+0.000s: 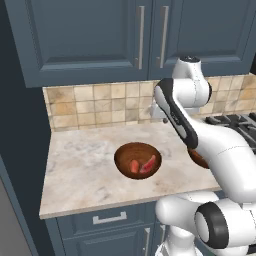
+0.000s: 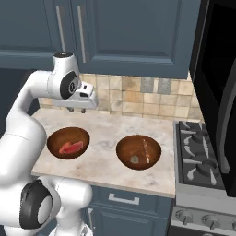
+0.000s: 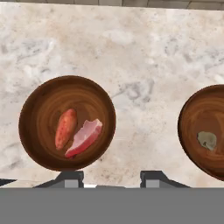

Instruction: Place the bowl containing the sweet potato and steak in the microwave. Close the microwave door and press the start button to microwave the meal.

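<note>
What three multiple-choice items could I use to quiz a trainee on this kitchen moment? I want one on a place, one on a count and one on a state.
1. Where does the bowl with the sweet potato and steak stand?
A. On the stove
B. On the counter
C. Inside the microwave

2. How many wooden bowls are on the counter?
A. One
B. Two
C. Three

3. What is the gripper doing?
A. Hanging over the counter, holding nothing
C. Gripping the bowl's rim
B. Pressing a button

Key:
1 B: the base views show it on the marble top, left of the stove.
2 B: the hand view shows the food bowl and a second bowl apart from it.
3 A: its fingertips are spread with nothing between them, above the bowls.
</note>
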You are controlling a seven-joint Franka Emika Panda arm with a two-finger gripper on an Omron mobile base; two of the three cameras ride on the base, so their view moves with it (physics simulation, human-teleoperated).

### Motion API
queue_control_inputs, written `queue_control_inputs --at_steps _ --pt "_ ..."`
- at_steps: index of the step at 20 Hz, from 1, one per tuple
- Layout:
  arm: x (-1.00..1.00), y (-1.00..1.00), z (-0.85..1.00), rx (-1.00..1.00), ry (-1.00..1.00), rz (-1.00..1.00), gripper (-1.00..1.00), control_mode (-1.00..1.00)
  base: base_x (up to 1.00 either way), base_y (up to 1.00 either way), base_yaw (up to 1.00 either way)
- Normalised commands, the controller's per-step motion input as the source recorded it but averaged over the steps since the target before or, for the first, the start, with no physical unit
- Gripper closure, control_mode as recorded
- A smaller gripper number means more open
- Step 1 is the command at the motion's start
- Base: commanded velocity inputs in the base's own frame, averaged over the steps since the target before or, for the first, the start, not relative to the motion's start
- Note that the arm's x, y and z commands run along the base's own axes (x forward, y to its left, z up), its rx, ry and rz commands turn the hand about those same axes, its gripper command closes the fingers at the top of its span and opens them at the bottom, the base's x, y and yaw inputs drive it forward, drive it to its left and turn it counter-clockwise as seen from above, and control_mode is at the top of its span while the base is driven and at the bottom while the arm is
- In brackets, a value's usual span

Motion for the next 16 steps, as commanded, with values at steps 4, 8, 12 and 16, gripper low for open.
queue_control_inputs --at_steps 4,8,12,16 --pt "0.0 0.0 -0.25 0.0 0.0 0.0 -1.0 -1.0 0.0 0.0 0.0" --pt "-0.03 0.03 -0.6 0.0 0.0 0.0 -1.0 -1.0 0.0 0.0 0.0" --pt "-0.11 0.29 -0.74 0.0 -0.01 0.0 -1.0 -1.0 0.0 0.0 0.0" --pt "-0.15 0.25 -0.72 0.0 -0.01 -0.02 -1.0 -1.0 0.0 0.0 0.0"
